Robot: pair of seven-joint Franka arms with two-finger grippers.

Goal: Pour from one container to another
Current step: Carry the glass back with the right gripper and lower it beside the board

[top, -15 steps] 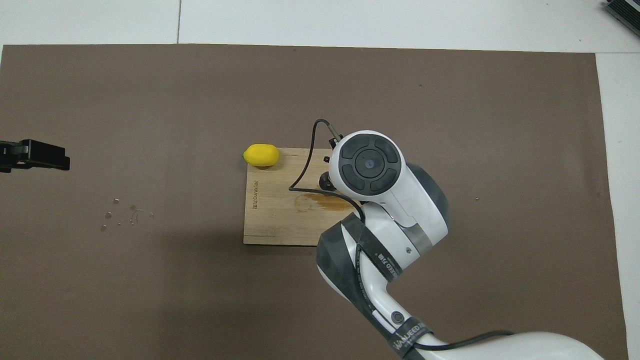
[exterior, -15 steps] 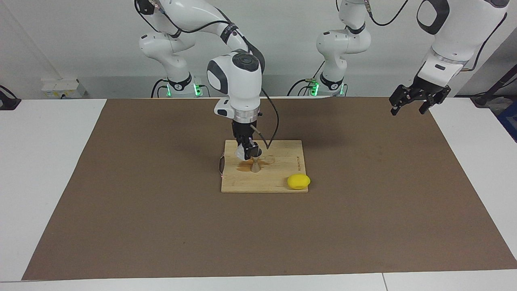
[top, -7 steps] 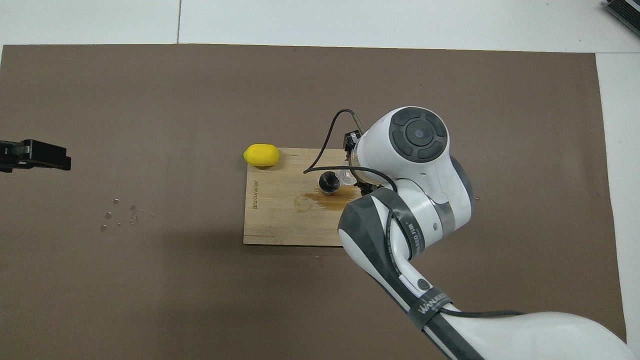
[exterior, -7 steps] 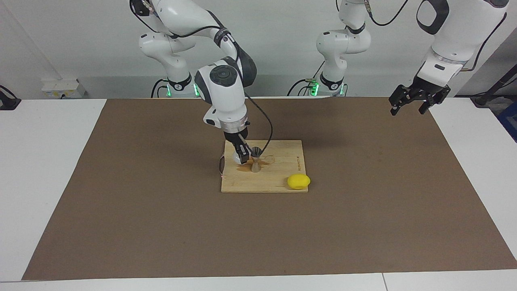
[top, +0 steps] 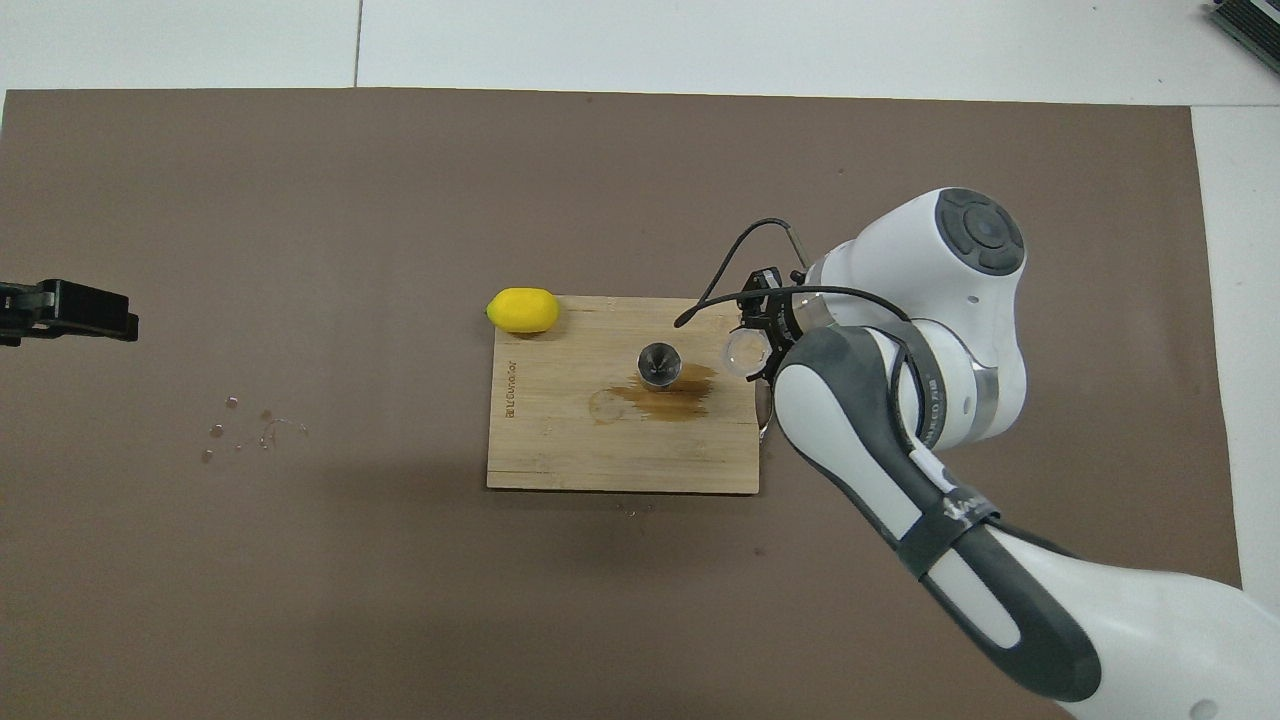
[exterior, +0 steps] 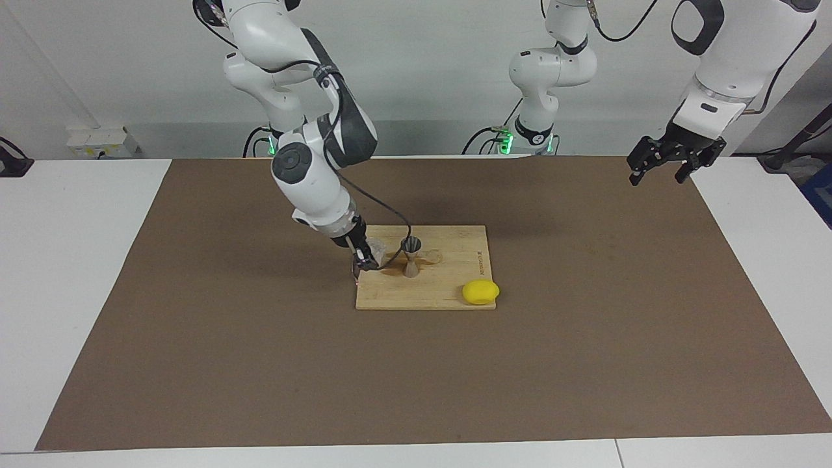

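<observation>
Two containers are at your wooden cutting board (exterior: 448,286): the grey metal jigger (exterior: 411,257) stands upright near the board's middle, and the clear glass cup (top: 745,352) is in the air over the board's edge toward the right arm's end of the table, clamped in the right gripper (exterior: 365,259). You have that gripper's fingers clenched on the cup, and the arm leans in at a slant, so the cup looks low over the board just beside the jigger rather than over its mouth. A brown wet patch (top: 672,398) on the board beside the jigger suggests some liquid missed the narrow mouth. A yellow lemon (exterior: 481,292) lies at the board's corner, apart from the jigger. Your left gripper (exterior: 673,160) waits with fingers spread, holding nothing, well apart from the board.
</observation>
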